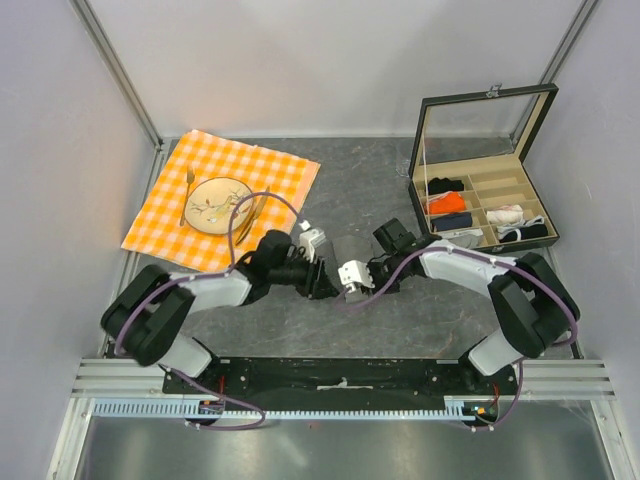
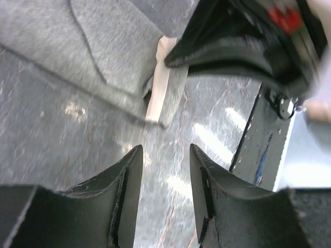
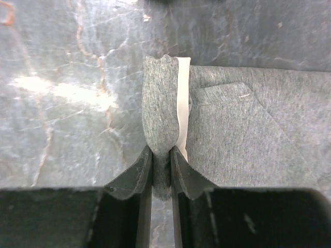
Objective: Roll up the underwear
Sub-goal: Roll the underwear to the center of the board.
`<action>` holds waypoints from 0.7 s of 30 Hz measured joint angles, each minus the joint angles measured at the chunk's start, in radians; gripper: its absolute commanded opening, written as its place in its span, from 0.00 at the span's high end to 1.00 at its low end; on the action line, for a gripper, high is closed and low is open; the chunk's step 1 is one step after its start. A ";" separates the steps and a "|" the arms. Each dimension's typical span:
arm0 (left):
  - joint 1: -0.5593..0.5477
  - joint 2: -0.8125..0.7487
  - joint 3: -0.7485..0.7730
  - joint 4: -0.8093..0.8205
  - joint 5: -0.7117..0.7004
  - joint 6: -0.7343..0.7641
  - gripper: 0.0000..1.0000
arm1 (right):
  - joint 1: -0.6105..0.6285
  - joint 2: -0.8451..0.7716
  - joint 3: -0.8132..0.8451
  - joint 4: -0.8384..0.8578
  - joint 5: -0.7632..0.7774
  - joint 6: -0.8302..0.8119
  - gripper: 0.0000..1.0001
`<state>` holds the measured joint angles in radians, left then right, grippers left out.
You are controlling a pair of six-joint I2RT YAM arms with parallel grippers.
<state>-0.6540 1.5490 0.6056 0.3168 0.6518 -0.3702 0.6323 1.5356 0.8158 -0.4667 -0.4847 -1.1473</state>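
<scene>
The grey underwear (image 1: 350, 248) lies on the dark table between the two arms. In the right wrist view its flat part (image 3: 248, 134) spreads to the right, and its edge with the cream strip (image 3: 182, 103) is folded up into a narrow roll. My right gripper (image 3: 160, 152) is shut on the near end of that roll; in the top view it (image 1: 362, 272) sits at the cloth's near edge. My left gripper (image 2: 165, 150) is open and empty, over bare table just short of the cloth's cream corner (image 2: 158, 88). It also shows in the top view (image 1: 326, 284).
An orange-and-white checked cloth (image 1: 270, 170) at the back left holds a plate (image 1: 216, 204) with a fork and knife. An open compartment box (image 1: 485, 205) with small garments stands at the back right. Frame rails line the table's edges.
</scene>
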 measured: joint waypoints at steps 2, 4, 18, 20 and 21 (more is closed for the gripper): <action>-0.003 -0.101 -0.100 0.065 -0.040 0.039 0.51 | -0.036 0.031 0.040 -0.082 -0.065 0.004 0.86; -0.022 -0.196 -0.198 0.136 -0.086 0.084 0.50 | -0.062 0.064 0.075 -0.147 -0.115 0.010 0.86; -0.460 -0.202 -0.196 0.229 -0.434 0.589 0.37 | -0.168 0.309 0.286 -0.412 -0.305 0.075 0.86; -0.479 -0.145 -0.145 0.210 -0.473 0.642 0.37 | -0.174 0.321 0.294 -0.420 -0.315 0.080 0.86; -0.485 -0.118 -0.125 0.203 -0.491 0.662 0.37 | -0.177 0.326 0.298 -0.425 -0.320 0.082 0.85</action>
<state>-1.1393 1.4311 0.4808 0.5194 0.1604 0.2920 0.4557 1.8614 1.1133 -0.8921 -0.8043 -1.0649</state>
